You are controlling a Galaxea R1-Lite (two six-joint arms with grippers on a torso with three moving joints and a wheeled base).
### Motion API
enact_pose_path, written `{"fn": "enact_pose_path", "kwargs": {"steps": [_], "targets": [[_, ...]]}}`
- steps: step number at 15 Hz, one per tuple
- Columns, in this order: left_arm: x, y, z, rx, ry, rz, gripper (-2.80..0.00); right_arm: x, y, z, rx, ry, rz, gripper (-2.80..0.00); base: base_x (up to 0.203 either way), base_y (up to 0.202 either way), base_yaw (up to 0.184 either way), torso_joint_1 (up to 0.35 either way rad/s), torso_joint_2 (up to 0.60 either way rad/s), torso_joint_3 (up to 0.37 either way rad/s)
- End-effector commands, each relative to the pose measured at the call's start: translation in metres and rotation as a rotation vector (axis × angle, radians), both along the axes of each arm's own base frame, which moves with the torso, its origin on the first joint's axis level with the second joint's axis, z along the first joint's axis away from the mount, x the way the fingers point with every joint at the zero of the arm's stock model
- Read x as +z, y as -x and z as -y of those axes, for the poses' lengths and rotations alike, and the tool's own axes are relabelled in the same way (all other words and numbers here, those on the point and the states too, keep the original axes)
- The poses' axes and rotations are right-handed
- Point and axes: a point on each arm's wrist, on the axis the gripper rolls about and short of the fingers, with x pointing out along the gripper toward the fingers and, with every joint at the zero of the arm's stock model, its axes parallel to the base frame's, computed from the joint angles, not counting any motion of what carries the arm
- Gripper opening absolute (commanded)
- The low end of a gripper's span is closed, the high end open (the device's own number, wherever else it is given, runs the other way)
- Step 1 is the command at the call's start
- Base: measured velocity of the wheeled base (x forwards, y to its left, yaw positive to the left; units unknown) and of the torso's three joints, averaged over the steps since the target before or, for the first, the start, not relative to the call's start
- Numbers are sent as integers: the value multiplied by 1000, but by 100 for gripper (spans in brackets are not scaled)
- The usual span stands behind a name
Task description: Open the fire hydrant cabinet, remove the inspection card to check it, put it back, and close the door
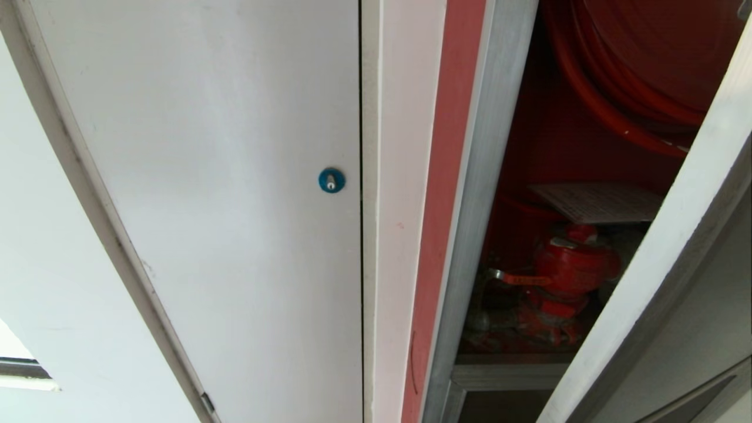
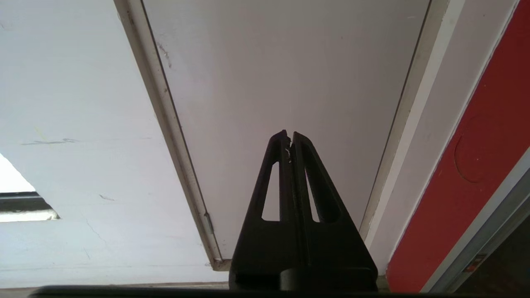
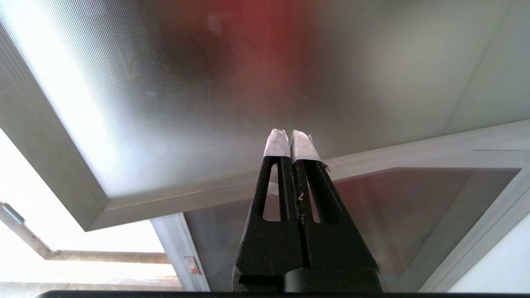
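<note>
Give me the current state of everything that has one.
Cabinet door: partly open.
Inspection card: inside the cabinet, lying above the red valve, not held.
White door: shut.
Left end effector: shut, empty.
Right end effector: shut, empty, facing the cabinet door's glass.

The door (image 1: 664, 235) stands ajar and its silver frame crosses the fire hydrant cabinet (image 1: 470, 235), hiding the right part of the red interior. The hose reel (image 1: 634, 64) is cut off by the top edge. The inspection card (image 1: 599, 202) lies above the red valve (image 1: 570, 270); its print is too small to read. Through the frosted glass (image 3: 248, 82) only a blurred red shape shows
</note>
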Motion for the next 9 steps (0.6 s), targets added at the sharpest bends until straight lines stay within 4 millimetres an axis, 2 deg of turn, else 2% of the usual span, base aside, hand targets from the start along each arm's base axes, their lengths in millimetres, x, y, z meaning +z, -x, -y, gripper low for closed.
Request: {"fn": "enact_pose_path", "kwargs": {"steps": [1, 4, 6, 9], "targets": [[-3, -1, 0, 0, 0, -14, -280, 17, 4, 0, 1, -7, 22, -280, 0, 0, 0, 0, 0, 0], [-3, -1, 0, 0, 0, -11, -280, 73, 6, 0, 27, -56, 26, -280, 0, 0, 0, 0, 0, 0], [-3, -1, 0, 0, 0, -12, -280, 107, 6, -2, 125, -90, 20, -280, 0, 0, 0, 0, 0, 0], [-3, -1, 0, 0, 0, -11, -280, 134, 1, -10, 497, -117, -80, -280, 0, 0, 0, 0, 0, 0]]}}
